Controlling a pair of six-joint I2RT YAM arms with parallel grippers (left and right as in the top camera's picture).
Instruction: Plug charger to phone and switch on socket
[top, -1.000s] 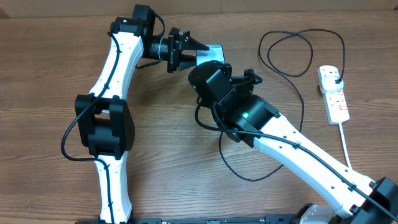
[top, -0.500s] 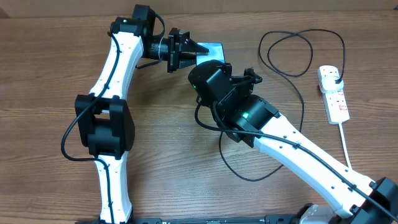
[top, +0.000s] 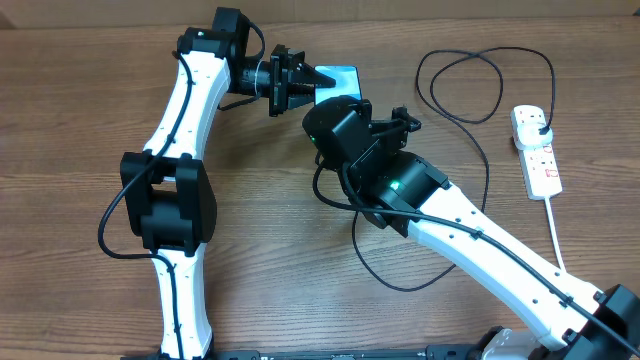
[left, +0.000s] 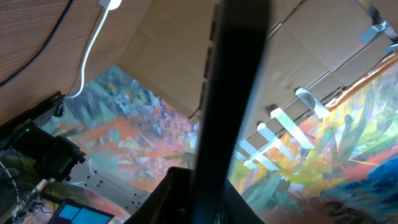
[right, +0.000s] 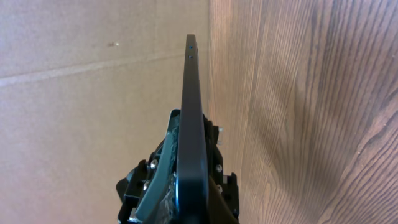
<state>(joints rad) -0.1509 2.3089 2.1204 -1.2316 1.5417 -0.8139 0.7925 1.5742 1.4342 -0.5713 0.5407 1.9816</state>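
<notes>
Right hand (right: 186, 182) closed on the phone (right: 191, 112), gripping it by one end; phone held edge-on to the right wrist camera, dark rim with two small holes near the far end; cardboard wall (right: 93, 93) on one side, wood grain of the desk (top: 80, 120) on the other. From overhead the right hand is hidden under its own wrist housing, which also covers most of the phone; only a light blue corner shows. Left hand (top: 318, 74) just beside that corner, fingers tapering toward it; left wrist view gives only a dark blurred bar up the middle, so cannot tell whether it is gripping. Charger (top: 466, 120) lies in loose loops on the desk to the right of both hands, another loop passing under the right arm; connector tip not made out. Its white plug (top: 538, 122) sits in the socket (top: 537, 152) near the desk's right edge, well apart from the phone; white cord (top: 553, 225) trails from the socket toward the near edge.
</notes>
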